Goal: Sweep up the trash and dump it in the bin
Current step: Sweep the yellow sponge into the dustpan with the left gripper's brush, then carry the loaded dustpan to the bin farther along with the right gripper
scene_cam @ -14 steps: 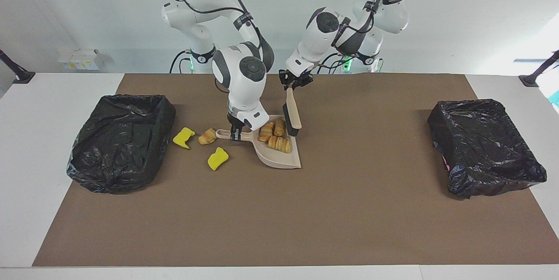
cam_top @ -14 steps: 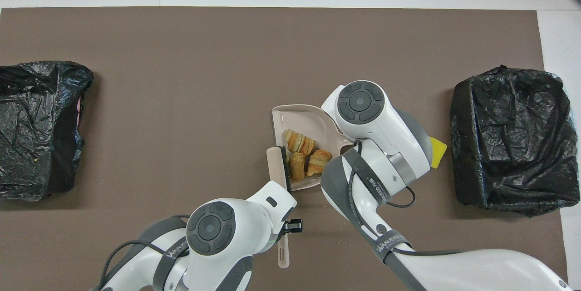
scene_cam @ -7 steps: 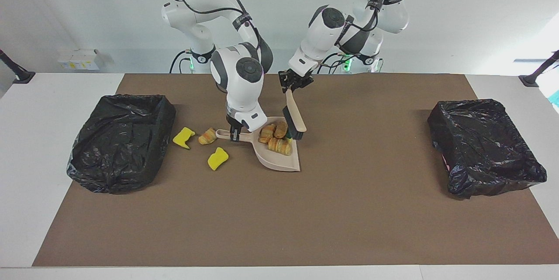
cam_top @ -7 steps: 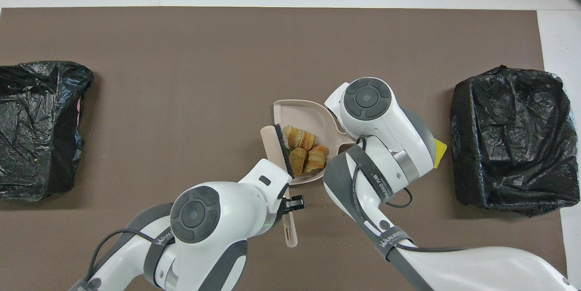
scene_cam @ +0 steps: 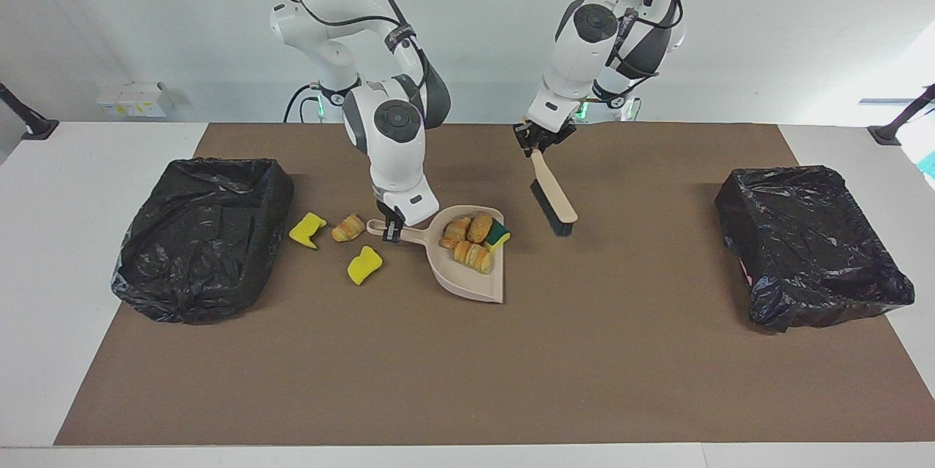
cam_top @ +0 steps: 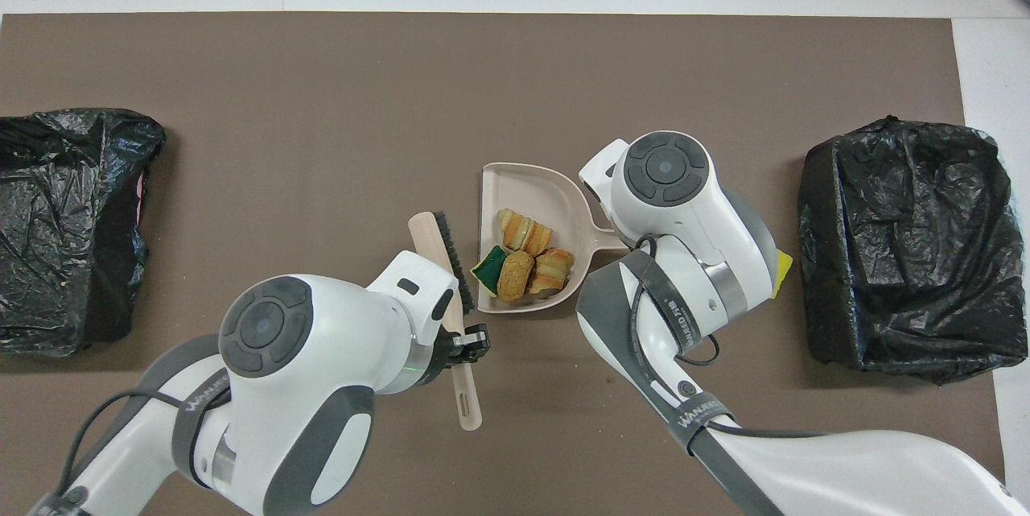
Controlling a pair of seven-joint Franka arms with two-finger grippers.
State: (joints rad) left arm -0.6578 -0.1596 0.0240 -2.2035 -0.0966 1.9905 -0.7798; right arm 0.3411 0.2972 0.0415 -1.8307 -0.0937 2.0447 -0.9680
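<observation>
1. While my right claw [scene_cam: 393, 228] grips the dustpan [scene_cam: 467, 274] handle, three bread pieces [scene_cam: 467, 238] and one green-yellow sponge [scene_cam: 499, 234] lie in the pan.
2. My left claw [scene_cam: 539, 144] is clenched on the brush [scene_cam: 553, 198], raised beside the pan.
3. Two yellow sponge chunks [scene_cam: 364, 264] and one croissant [scene_cam: 348, 227] lie on the counter [scene_cam: 467, 366] between the pan and one black bin [scene_cam: 204, 234]; another bin [scene_cam: 811, 242] stands at my left arm's end.

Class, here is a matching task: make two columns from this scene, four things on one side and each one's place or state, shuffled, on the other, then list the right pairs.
Things:
1. brush
2. dustpan
3. green-and-yellow sponge
4. loose croissant piece

Places or states:
A. lies in the dustpan beside bread pieces
B. on the mat, outside the dustpan, between two yellow sponge chunks
C. held by its handle in the left gripper
D. held by its handle in the right gripper

Pairs: 1-C, 2-D, 3-A, 4-B
</observation>
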